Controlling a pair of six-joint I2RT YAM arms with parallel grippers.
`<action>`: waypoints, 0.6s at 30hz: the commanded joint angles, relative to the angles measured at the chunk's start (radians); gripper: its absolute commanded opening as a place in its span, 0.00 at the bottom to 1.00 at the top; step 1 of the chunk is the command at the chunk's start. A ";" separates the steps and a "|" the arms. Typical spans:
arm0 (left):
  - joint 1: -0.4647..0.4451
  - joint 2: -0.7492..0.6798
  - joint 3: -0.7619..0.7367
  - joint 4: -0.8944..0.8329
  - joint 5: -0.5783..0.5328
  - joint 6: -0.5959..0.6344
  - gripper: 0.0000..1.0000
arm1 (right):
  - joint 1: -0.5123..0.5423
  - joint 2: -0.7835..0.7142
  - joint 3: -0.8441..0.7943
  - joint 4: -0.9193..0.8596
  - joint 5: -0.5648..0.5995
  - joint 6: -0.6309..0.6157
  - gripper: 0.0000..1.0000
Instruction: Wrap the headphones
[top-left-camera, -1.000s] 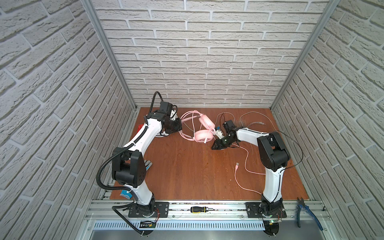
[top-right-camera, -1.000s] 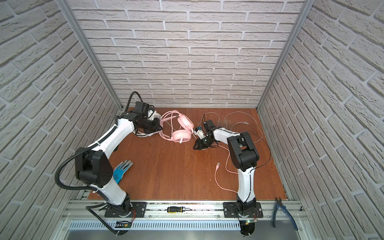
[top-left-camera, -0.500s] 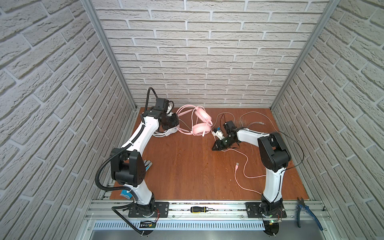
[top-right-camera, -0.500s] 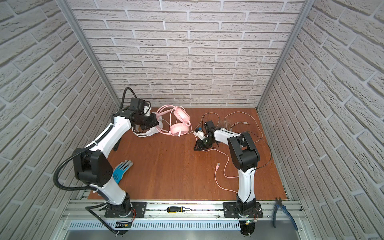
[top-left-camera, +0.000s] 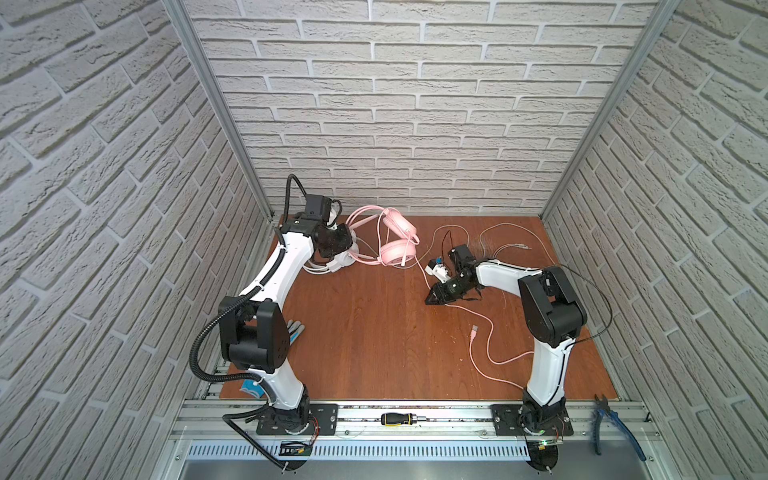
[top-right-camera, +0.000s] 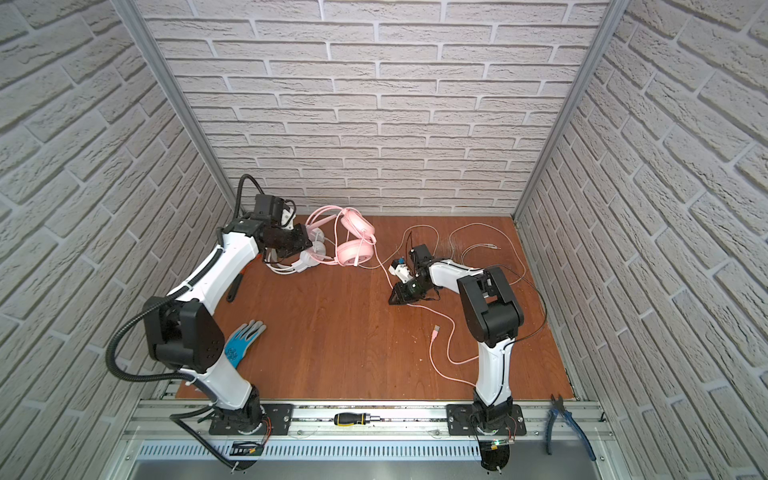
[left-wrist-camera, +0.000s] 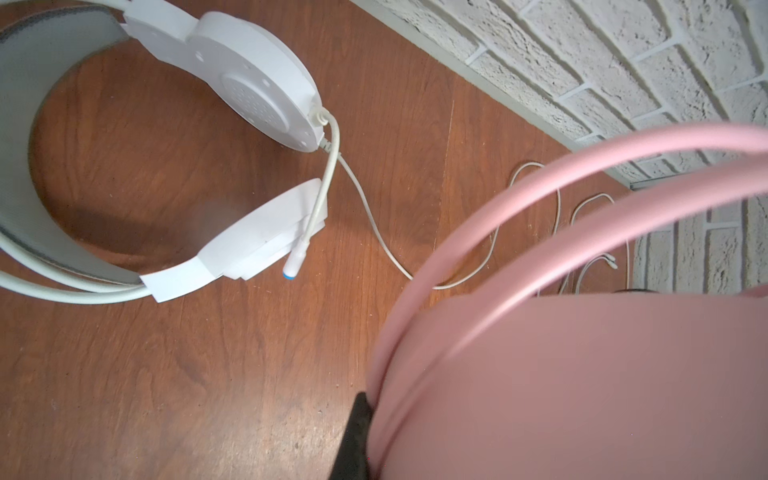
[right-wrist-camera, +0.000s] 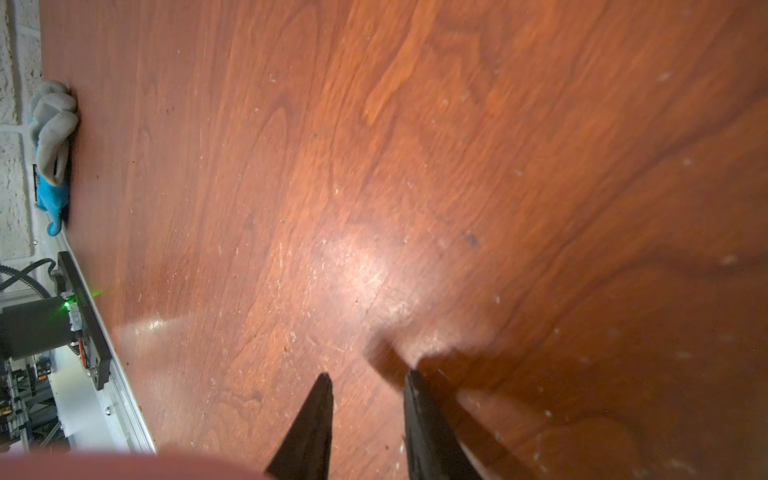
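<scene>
Far left: my left pincer (top-left-camera: 350, 240) clamped on the pink headset (top-left-camera: 397, 239); my right pincer (top-left-camera: 430, 300) is empty, right of middle.
I hold the band end at the left and the earcups hang to the right, so its long axis runs left to right. The white headset (top-left-camera: 343, 262) lies flat just beneath. The pink cable (top-left-camera: 490, 332) trails right and near, past my right jaws, which stand slightly apart.

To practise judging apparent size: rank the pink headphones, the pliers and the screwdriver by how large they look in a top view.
Largest to smallest:
1. pink headphones, bulkiest
2. pliers, long but thin
3. screwdriver, shortest
</scene>
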 joint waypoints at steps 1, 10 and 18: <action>0.018 -0.034 -0.012 0.106 0.048 -0.056 0.00 | 0.005 0.038 -0.058 -0.112 0.102 0.013 0.33; 0.027 -0.030 -0.022 0.135 0.033 -0.084 0.00 | 0.008 0.039 -0.068 -0.123 0.115 0.011 0.32; 0.037 -0.018 -0.018 0.143 0.014 -0.108 0.00 | 0.014 0.017 -0.074 -0.128 0.136 0.006 0.31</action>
